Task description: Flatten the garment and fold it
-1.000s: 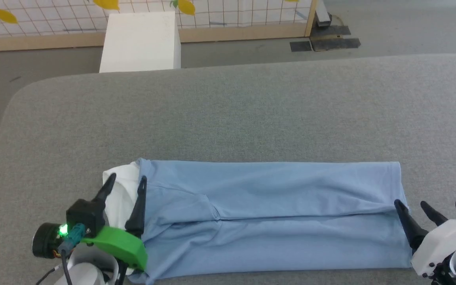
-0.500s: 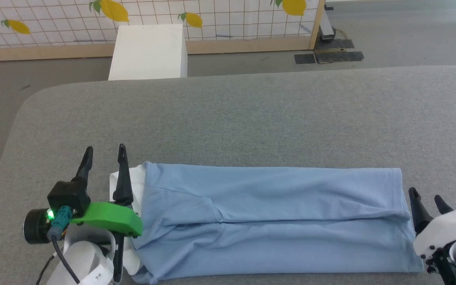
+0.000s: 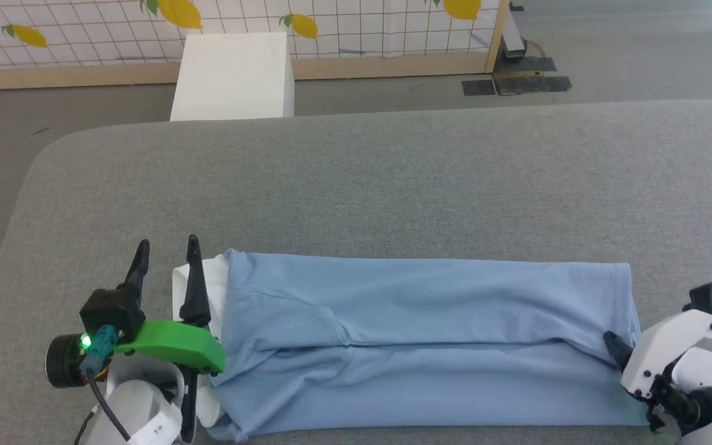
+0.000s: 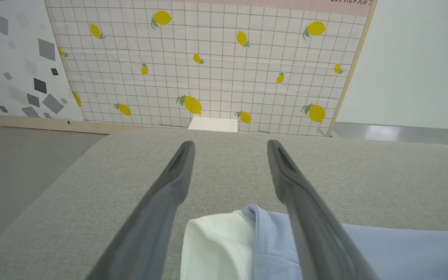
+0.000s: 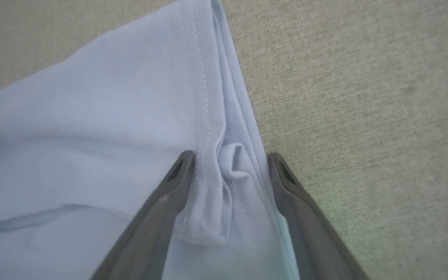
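Note:
The garment, light blue, lies as a long folded strip across the near part of the grey padded table. Its white inner panel shows at the left end. My left gripper stands open at that end. In the left wrist view one finger is across the blue cloth and the other over bare table, with the white panel between them. My right gripper points down at the garment's right hem. In the right wrist view the right gripper is open, with a small bunched fold of the hem between its fingers.
A white box stands on the floor beyond the table's far edge. Behind it is a lemon-patterned grid panel. Dark plates lie on the floor at the far right. The table's left corner is rounded.
The left gripper has shifted left, from over the white panel to its outer edge. The right gripper has tipped down and moved onto the right hem. The head camera shifted slightly.

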You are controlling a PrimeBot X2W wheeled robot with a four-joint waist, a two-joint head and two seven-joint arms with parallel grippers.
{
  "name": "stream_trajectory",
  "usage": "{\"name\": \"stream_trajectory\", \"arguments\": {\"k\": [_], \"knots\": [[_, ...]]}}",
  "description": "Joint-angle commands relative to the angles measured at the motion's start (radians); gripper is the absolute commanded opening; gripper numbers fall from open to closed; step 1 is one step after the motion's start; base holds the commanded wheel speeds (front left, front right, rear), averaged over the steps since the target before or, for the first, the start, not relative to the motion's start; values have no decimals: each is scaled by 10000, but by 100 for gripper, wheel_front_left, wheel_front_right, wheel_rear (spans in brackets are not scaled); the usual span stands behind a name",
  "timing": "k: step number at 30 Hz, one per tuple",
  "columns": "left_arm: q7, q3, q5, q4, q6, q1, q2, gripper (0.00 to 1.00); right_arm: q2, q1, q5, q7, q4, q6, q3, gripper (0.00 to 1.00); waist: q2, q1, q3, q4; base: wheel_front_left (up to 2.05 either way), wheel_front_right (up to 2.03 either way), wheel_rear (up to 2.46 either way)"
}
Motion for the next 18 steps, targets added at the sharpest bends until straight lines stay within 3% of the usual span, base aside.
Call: {"name": "stream_trajectory", "arguments": {"k": [1,3,5,7,8,13,18], "knots": [[-47,66,193,54,-118,124,-85,100,57,-25,-79,338,230,-15,-8,100,0,0,14,18,0,0,0],[-47,175,307,116,-235,116,-171,100,57,-55,-28,746,334,-15,58,100,0,0,27,23,0,0,0],[-47,271,396,196,-351,122,-253,100,57,-73,112,918,332,-15,153,44,0,0,43,15,0,0,0],[-47,354,481,264,-458,115,-323,100,57,-58,156,901,262,-15,228,4,0,0,51,4,0,0,0],[-47,405,531,286,-505,111,-360,100,58,-44,204,874,231,-15,256,0,0,0,50,-3,0,0,0],[-47,595,726,376,-698,120,-493,100,58,35,90,526,-37,-15,184,0,0,0,33,-34,0,0,0],[-47,771,873,446,-863,94,-619,100,-26,76,-1009,-261,-530,-15,-590,0,0,0,46,-36,0,0,0]]}}
